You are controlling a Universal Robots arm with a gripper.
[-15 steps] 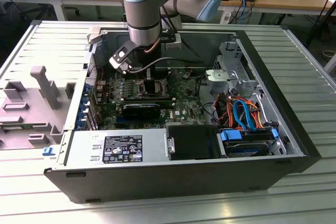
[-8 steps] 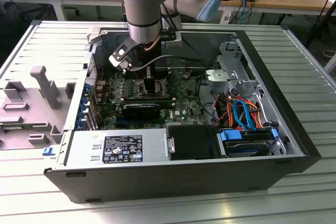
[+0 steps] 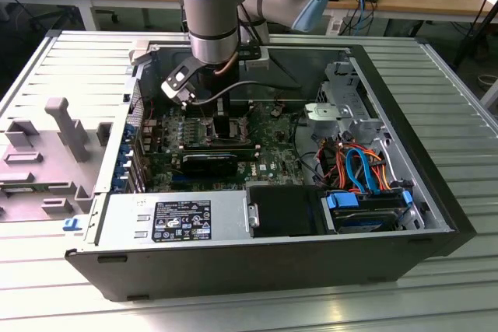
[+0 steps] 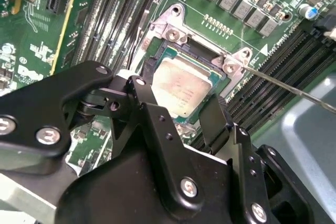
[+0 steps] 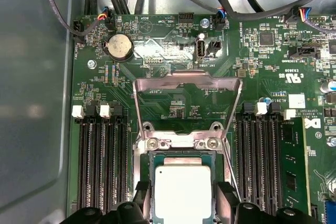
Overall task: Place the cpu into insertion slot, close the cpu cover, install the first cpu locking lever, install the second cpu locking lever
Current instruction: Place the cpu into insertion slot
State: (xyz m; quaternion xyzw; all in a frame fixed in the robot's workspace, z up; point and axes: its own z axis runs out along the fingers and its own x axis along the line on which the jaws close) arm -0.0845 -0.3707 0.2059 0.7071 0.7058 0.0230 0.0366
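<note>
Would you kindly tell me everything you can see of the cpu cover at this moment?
The cpu cover is a thin frame of bare grey metal with a large square window. In the first wrist view, the green board shows through that window. The cover stands swung open, tilted back from the insertion slot, and meets it only along its hinged edge. It does not lie over the cpu, which sits uncovered in the slot.

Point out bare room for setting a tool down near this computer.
Free: the slatted table on the exterior view's right of the case, and the strip along its near side. Crowded inside: the end effector hangs over the cpu in the insertion slot, memory slots flank it, cables fill the drive corner.
</note>
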